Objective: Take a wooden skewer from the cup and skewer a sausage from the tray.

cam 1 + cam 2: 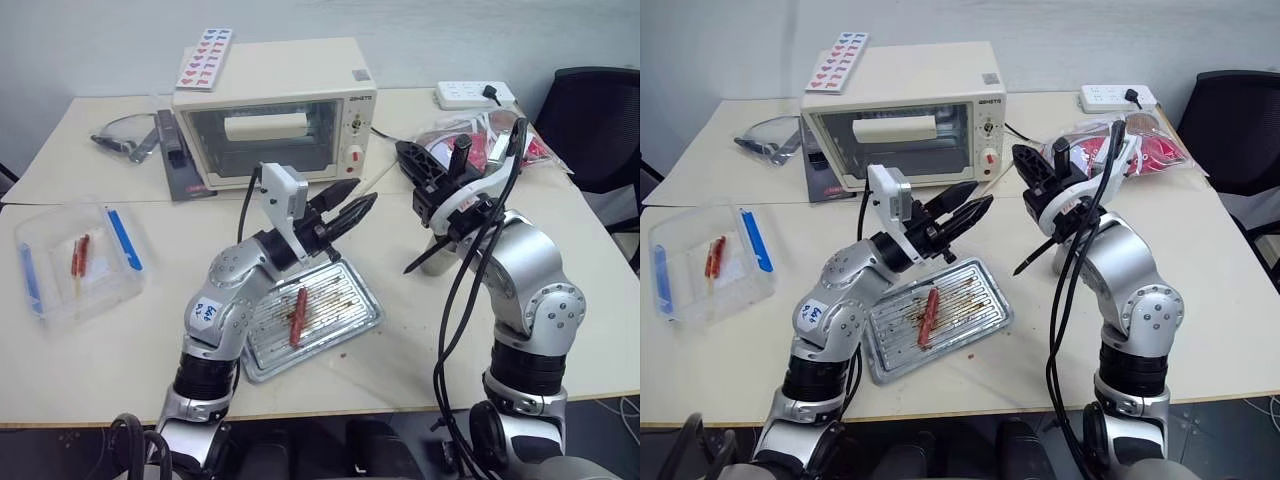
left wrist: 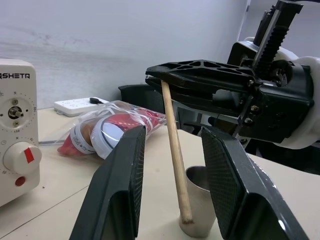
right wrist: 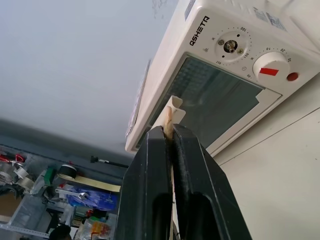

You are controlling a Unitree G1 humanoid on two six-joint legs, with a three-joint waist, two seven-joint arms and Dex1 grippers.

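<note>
Head view, your right hand (image 1: 425,262) raised over the table (image 1: 420,340), sausage (image 1: 298,316) slantwise in the tray (image 1: 355,318), left wrist view, wooden skewer (image 2: 175,150) near-upright above the cup (image 2: 197,200), left hand (image 2: 172,180) half-open around it, right wrist view, right hand pinching the skewer.

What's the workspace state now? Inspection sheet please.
Surface: pale tables, pushed together.
Job's things: sausage lies in stained tray; skewer held up, cup behind it.
Clutter: oven, card on top; clear box with sausage inside; bag; goggles.
Grippers: right gripper shut on skewer; left gripper open, fingers either side of skewer.
Cables: black cables along right arm; power strip, plugged, at far edge.
Surroundings: black chair; pale wall.
</note>
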